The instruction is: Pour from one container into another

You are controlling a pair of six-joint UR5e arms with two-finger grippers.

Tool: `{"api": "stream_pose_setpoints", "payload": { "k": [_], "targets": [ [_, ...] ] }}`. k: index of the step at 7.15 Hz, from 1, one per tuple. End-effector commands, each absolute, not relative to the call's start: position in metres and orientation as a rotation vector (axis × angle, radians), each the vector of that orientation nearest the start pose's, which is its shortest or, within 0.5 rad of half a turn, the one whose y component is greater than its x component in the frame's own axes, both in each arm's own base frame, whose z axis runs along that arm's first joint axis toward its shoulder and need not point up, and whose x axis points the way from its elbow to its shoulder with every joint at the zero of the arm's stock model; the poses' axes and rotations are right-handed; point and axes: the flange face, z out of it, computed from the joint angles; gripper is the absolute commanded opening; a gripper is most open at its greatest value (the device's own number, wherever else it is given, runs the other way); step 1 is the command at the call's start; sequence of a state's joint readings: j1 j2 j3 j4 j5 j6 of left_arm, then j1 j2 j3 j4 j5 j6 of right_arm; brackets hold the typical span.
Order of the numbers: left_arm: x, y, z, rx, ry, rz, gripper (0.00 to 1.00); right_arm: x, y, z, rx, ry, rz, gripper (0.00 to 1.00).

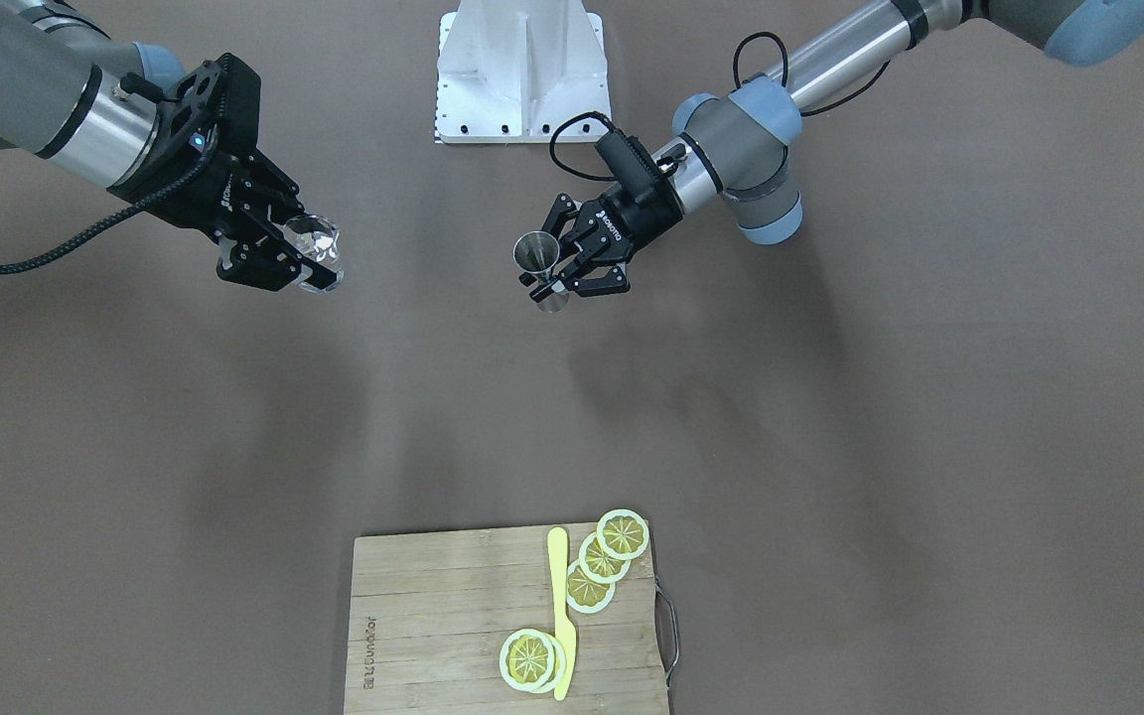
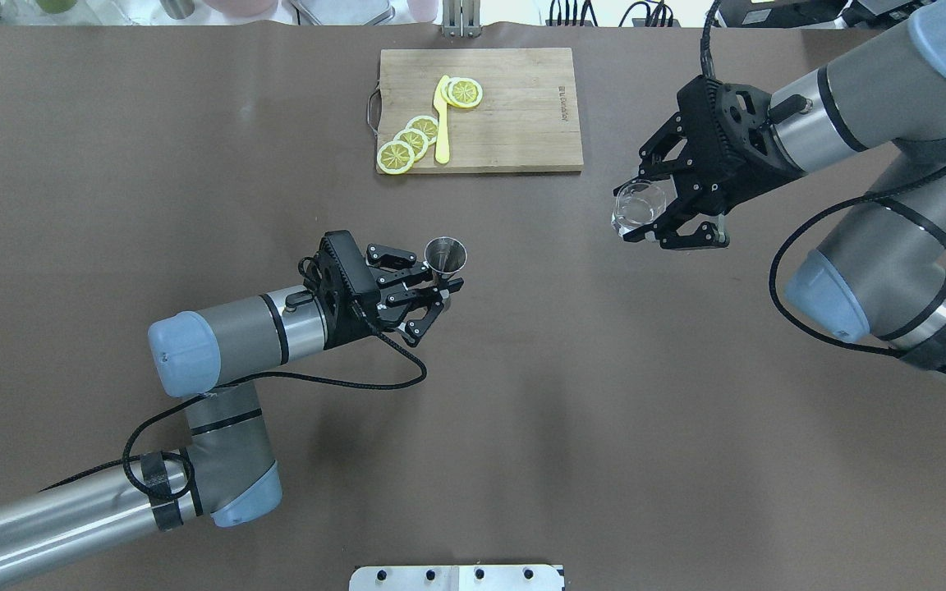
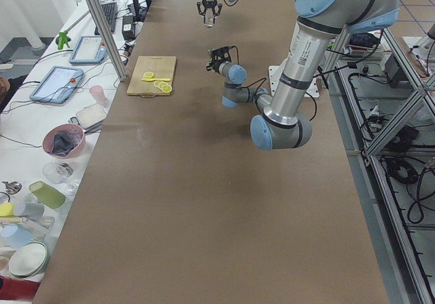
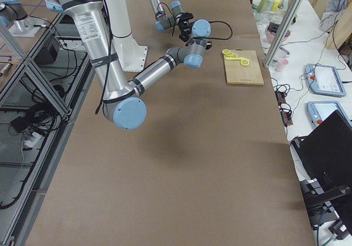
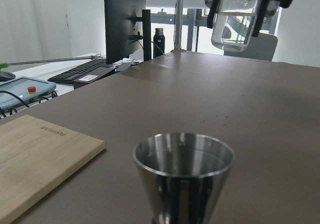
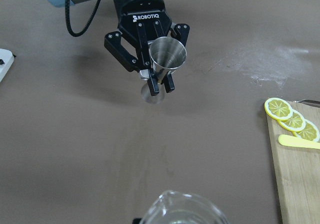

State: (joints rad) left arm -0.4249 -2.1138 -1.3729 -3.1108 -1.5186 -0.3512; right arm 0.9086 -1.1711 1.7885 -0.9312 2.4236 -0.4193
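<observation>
My left gripper (image 2: pixel 440 289) is shut on the narrow waist of the grey steel jigger (image 2: pixel 445 256), which stands upright with its open cone up; the jigger (image 1: pixel 537 256) also shows from the front, with the left gripper (image 1: pixel 549 288) around it, and fills the bottom of the left wrist view (image 5: pixel 183 176). My right gripper (image 2: pixel 645 215) is shut on the clear glass tumbler (image 2: pixel 639 205), held above the table off to the right of the jigger. The tumbler (image 1: pixel 314 248) hangs high in the left wrist view (image 5: pixel 235 18), upright. In the right wrist view its rim (image 6: pixel 182 211) shows at the bottom, the jigger (image 6: pixel 167 58) ahead.
A bamboo cutting board (image 2: pixel 514 111) lies at the far side of the table with several lemon slices (image 2: pixel 411 144) and a yellow knife (image 2: pixel 442 119) on it. A white mounting plate (image 1: pixel 522 74) sits at the robot's base. Cups, bowls and tablets (image 3: pixel 58 86) crowd the bench beyond the table.
</observation>
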Motion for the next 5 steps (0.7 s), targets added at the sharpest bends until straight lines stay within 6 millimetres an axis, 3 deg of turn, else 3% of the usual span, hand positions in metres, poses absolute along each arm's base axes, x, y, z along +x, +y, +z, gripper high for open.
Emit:
{"api": "stream_pose_setpoints", "payload": {
  "k": [1,5],
  "targets": [
    [0.538,-0.395,0.269,1.425,1.275,0.494,0.0,-0.327,-0.512,0.245,1.146,-0.959,-1.41,0.0],
    [0.551,-0.396,0.261,1.424,1.279,0.497,0.0,-0.353,-0.517,0.225,1.092,-0.974,-1.423,0.0]
  ]
}}
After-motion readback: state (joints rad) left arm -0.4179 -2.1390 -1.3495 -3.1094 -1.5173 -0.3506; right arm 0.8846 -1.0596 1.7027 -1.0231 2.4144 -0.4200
